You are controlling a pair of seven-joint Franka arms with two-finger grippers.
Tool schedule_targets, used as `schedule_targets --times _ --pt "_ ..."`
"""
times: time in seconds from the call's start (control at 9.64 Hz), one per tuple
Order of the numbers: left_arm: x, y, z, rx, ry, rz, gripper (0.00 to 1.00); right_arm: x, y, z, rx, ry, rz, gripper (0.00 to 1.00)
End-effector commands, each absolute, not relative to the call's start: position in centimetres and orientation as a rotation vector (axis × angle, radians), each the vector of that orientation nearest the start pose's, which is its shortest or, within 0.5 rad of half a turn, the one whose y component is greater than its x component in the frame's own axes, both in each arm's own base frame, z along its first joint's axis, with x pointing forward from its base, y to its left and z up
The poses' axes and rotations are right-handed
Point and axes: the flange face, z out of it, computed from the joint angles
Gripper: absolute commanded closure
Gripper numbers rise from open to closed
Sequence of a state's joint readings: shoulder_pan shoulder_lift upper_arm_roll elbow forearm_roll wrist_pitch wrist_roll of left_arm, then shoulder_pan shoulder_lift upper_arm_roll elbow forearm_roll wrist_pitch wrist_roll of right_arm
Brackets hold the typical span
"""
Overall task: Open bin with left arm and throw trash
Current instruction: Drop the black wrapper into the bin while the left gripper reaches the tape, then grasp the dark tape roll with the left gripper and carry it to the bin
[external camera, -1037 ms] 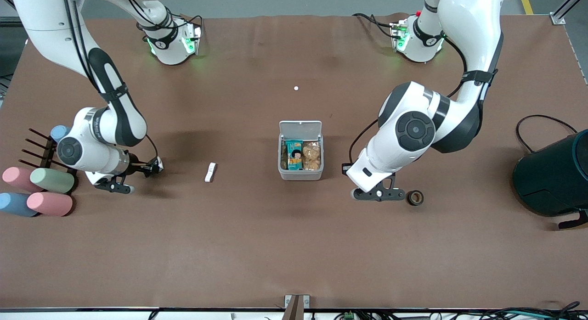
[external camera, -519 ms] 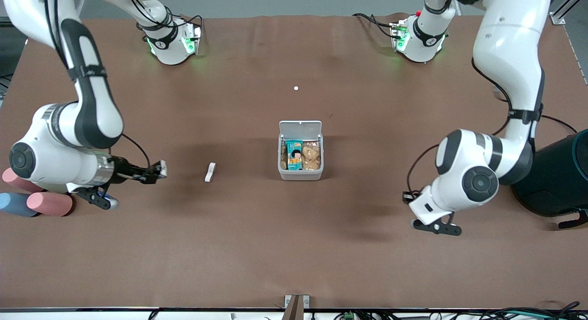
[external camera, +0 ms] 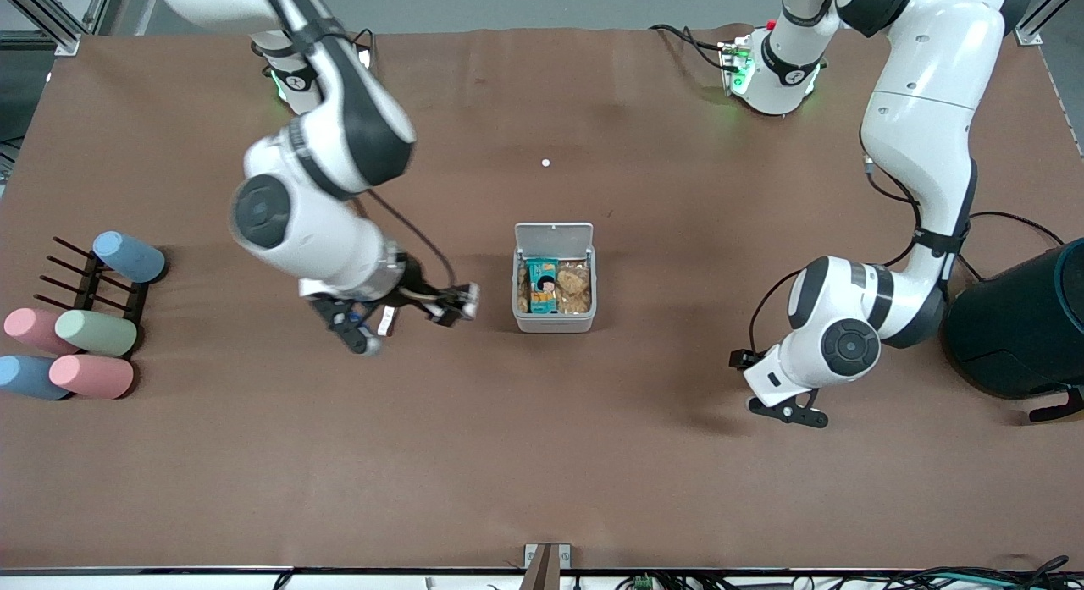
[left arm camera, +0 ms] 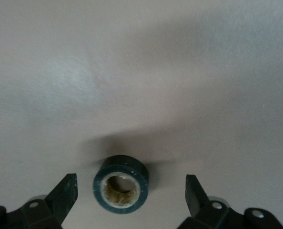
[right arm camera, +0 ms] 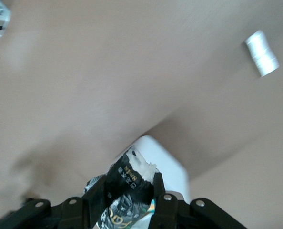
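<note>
A brown table cover (external camera: 542, 454) spans the work surface. At the right arm's end, a black pronged rack (external camera: 85, 281) carries a blue cylinder (external camera: 129, 256). Beside the rack lie green (external camera: 96, 333), pink (external camera: 91, 376), second pink (external camera: 27, 328) and second blue (external camera: 30, 377) cylinders. A large dark teal cylinder (external camera: 1020, 323) lies at the left arm's end.

White-grey bin (external camera: 555, 322), black-and-white printed wrapper (right arm camera: 127, 183) in right gripper, dark tape ring (left arm camera: 121, 184) on brown table (external camera: 542, 454)
</note>
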State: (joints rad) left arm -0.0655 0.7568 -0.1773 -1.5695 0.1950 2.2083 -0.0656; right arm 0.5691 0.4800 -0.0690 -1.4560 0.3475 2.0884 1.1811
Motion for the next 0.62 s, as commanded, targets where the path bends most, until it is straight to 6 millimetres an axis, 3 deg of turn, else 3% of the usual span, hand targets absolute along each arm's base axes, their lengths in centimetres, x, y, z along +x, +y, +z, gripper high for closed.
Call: schedule_targets --times 0.0,0.21,0.31,0.41,0.52 --pt "65.3 -14.0 18.2 -3.069 0.407 0.12 0.0 60.3 42.3 39.1 -2.532 1.196 0.118 1.0" --pt "65.2 -12.4 17.9 -3.073 0.383 0.115 0.01 57.8 45.9 35.9 -2.576 1.205 0.167 1.0" --pt "65.3 -12.5 17.9 -3.074 0.383 0.108 0.01 57.4 46.2 35.2 -2.588 1.209 0.182 1.0" --pt "65.3 -12.5 17.9 -3.073 0.39 0.11 0.06 57.2 46.2 34.3 -2.596 1.232 0.205 0.99" --pt "65.3 -12.5 18.0 -3.074 0.392 0.106 0.25 56.0 46.8 33.0 -2.615 1.268 0.236 0.98"
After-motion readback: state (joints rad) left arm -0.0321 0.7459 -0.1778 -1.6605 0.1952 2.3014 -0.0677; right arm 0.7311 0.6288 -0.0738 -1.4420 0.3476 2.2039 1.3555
